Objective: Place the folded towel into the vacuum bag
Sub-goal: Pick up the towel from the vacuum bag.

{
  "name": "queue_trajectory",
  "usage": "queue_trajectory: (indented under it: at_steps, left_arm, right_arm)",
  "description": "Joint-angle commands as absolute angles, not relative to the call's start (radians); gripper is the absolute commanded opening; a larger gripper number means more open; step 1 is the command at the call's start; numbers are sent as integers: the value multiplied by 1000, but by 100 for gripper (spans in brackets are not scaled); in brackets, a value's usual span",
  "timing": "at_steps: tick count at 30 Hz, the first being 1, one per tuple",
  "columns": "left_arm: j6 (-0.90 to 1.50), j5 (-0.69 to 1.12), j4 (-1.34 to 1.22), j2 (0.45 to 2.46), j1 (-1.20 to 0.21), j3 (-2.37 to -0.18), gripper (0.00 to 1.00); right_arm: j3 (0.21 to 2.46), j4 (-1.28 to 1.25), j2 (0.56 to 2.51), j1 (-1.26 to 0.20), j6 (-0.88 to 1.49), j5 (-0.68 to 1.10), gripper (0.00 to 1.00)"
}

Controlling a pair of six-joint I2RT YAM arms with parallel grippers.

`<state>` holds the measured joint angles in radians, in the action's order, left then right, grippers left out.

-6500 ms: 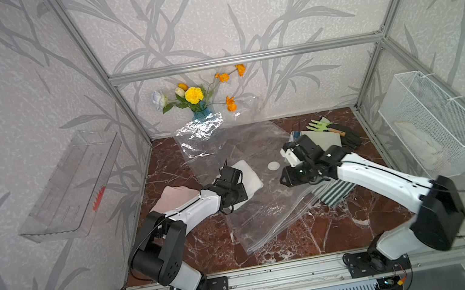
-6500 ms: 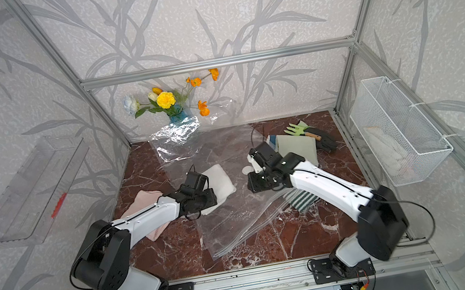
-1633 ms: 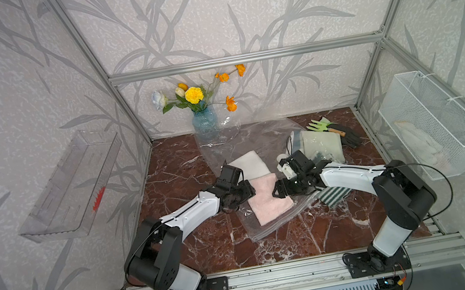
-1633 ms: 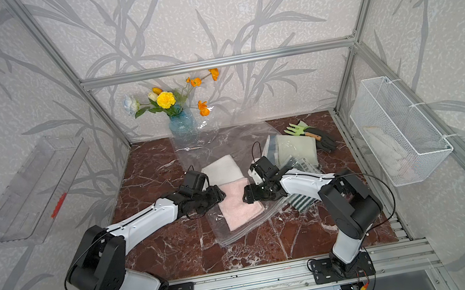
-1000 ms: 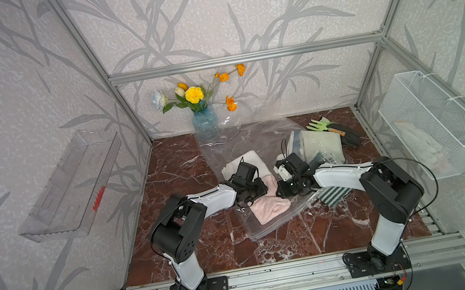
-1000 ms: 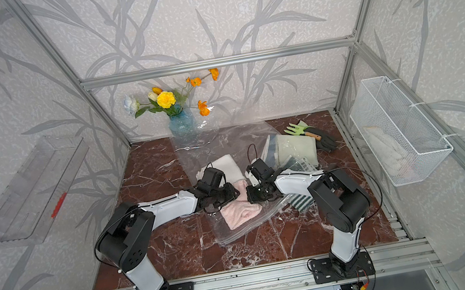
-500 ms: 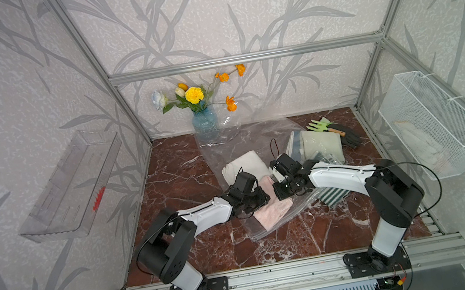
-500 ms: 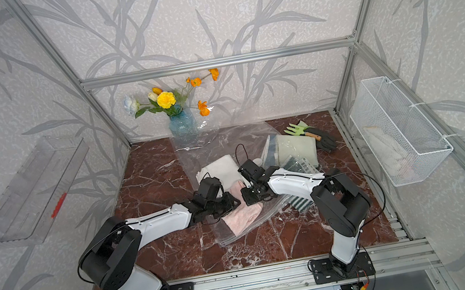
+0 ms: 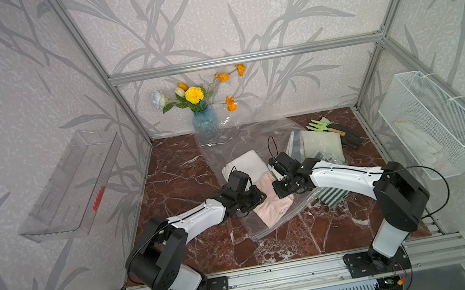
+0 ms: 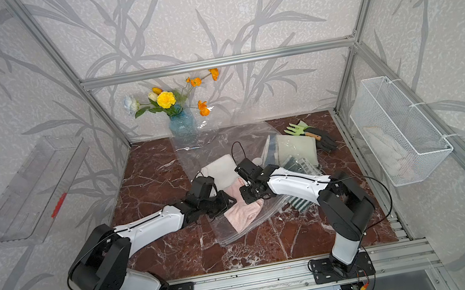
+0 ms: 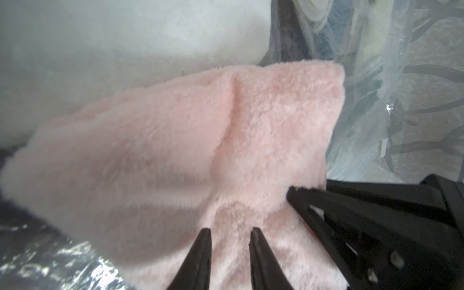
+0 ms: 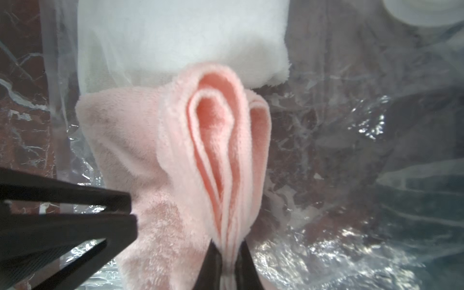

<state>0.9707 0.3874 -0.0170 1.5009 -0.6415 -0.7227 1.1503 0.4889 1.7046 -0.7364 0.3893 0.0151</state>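
Observation:
The folded towel (image 9: 272, 209) (image 10: 241, 214) is pink and fluffy and lies at the near end of the vacuum bag (image 9: 235, 148) (image 10: 215, 145), a clear crinkly sheet across the middle of the marble floor. Plastic lies under it; I cannot tell whether a layer covers it. My left gripper (image 9: 260, 197) (image 11: 229, 232) is still closing over the towel (image 11: 190, 140). My right gripper (image 9: 279, 191) (image 12: 229, 247) is shut on the towel's layered edge (image 12: 216, 155), facing the left one. A white towel (image 9: 244, 166) (image 12: 180, 37) lies deeper in the bag.
A blue vase of flowers (image 9: 204, 120) stands at the back, touching the bag. Bagged folded cloths (image 9: 319, 144), a green hand fork and black glove (image 9: 339, 132) and a striped cloth (image 9: 332, 197) lie to the right. A wire basket (image 9: 432, 125) and a clear shelf (image 9: 72, 185) hang on the walls.
The pink towel went from beside the left arm to the bag's near end. In the last second the left jaws narrowed onto it and both grippers shifted slightly to the left.

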Motion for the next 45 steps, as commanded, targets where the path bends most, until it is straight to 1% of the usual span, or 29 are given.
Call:
queue_trajectory:
  at_steps: [1,5,8,12,17,21,24,26,28,31,34,37,42,45]
  left_arm:
    - [1019,446,-91,1543,-675,-679,28]
    - [1004,453,-116,1664,-707,-736,28]
    - [1007,420,-127,1726,-673,-741,26]
    - [1029,447,-206,1750,-656,-739,25]
    - [1010,467,-167,1654,-618,-677,25]
    - [948,459,-18,1493,-543,-622,25]
    - [882,393,146,1381,-497,-630,26]
    - [841,320,245,1357,-488,-649,25]
    - [828,296,256,1374,-478,-650,24]
    - [845,336,160,1444,-473,-635,24]
    - [855,363,83,1502,-474,-632,24]
    - [827,353,88,1532,-469,-645,24]
    - [794,354,137,1529,-455,-658,23]
    - [781,357,159,1514,-443,-663,23]
  right_arm:
    - [1201,520,1678,-751,362,-49,3]
    - [1226,530,1690,-778,364,-60,3]
    - [1226,520,1681,-805,388,-42,3]
    - [1232,500,1701,-870,444,-17,3]
    - [1132,385,1781,-869,525,-37,3]
    - [1069,302,1775,-864,487,-45,3]
    - [1060,291,1761,-880,447,-64,4]
    - [1064,299,1742,-901,411,-110,4]
    - [1073,300,1727,-918,385,-134,6]
    - [1104,315,1740,-947,365,-124,11]
    - [1127,327,1799,-977,351,-119,19]
    - [1122,314,1852,-982,349,-87,32]
    - [1093,279,1821,-994,336,-3,57]
    - [1119,332,1848,-1002,326,23,71]
